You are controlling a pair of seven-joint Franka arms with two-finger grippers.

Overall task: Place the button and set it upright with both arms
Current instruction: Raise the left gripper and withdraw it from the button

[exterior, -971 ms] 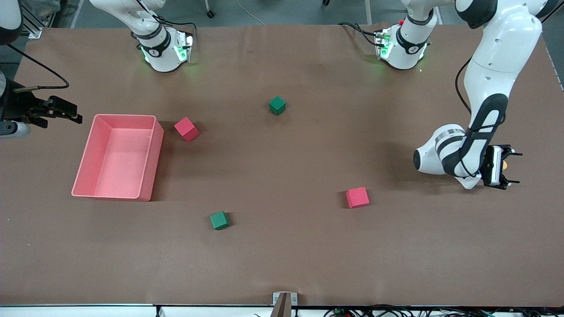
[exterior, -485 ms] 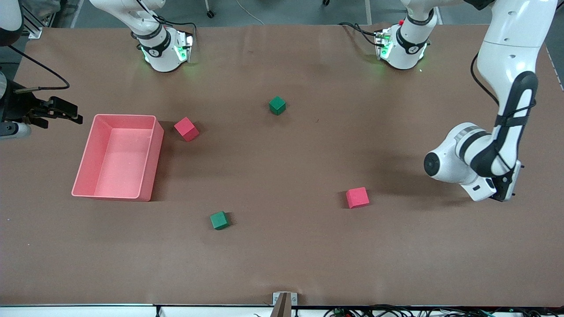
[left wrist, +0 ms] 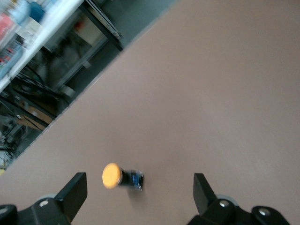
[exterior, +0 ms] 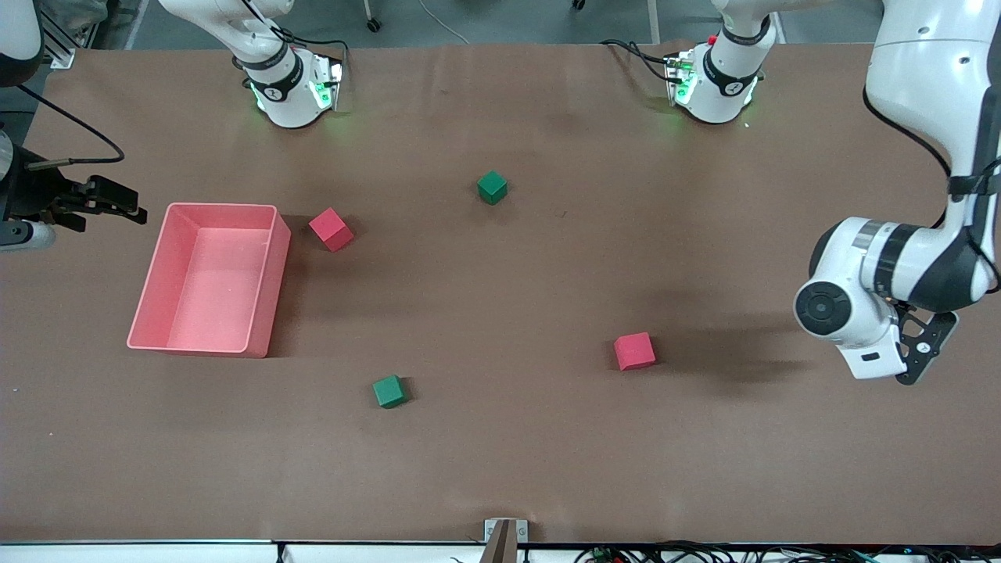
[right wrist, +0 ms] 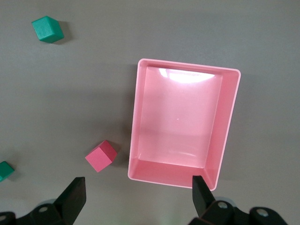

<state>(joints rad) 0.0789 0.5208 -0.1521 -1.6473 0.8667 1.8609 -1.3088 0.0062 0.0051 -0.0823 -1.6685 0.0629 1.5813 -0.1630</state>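
Since a second ago, left pincer drew back from upright button, lifted, gaping; no righting needed. Right pincer waits, gaping.

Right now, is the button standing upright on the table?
Yes, in the left wrist view the button stands upright on the table, orange cap facing up.

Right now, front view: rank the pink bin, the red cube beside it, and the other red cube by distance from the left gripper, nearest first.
Left gripper is open, over the left arm's end of the table.
1. Red cube, lying closest to that end.
2. Red cube, beside the bin.
3. Pink bin, toward the right arm's end.
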